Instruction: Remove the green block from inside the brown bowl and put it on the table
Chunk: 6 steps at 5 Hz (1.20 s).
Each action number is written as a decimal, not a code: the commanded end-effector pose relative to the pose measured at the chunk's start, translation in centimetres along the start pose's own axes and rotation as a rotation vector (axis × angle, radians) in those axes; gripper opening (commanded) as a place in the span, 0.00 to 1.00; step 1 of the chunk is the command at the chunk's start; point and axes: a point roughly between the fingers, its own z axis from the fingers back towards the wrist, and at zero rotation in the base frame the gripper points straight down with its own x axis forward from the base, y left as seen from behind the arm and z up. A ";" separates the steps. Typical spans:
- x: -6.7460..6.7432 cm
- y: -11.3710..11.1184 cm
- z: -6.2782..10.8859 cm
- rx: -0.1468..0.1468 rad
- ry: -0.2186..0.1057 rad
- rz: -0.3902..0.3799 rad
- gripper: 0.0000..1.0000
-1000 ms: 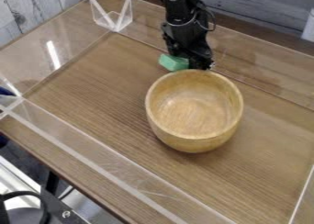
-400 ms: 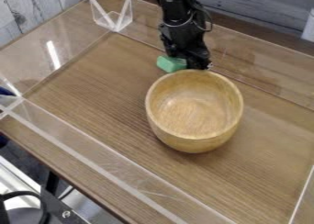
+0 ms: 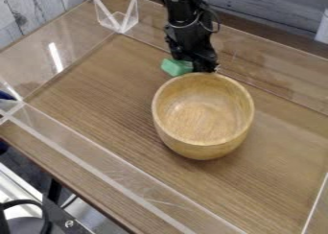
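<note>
We see the green block point(image 3: 175, 64) outside the bowl, just behind its far rim, low over the table point(image 3: 90, 94) or touching it; we cannot tell which. The black end effector point(image 3: 193, 63) is pinched shut on the block, pointing steeply downward, with the green showing to the left of it in the picture. The brown bowl point(image 3: 202, 114) stands upright near the middle of the table, and we see nothing in it, only its pale speckled inside. Clear acrylic walls point(image 3: 52, 132) border the table on all sides we can see. A small clear bracket point(image 3: 118, 15) stands at the far wall, well apart from the bowl.
</note>
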 end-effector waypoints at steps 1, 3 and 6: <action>1.1 1.0 2.2 0.037 -0.065 0.013 0.00; 0.7 1.7 2.3 0.044 -0.057 0.038 0.00; -0.5 3.3 2.2 0.062 -0.036 0.089 0.00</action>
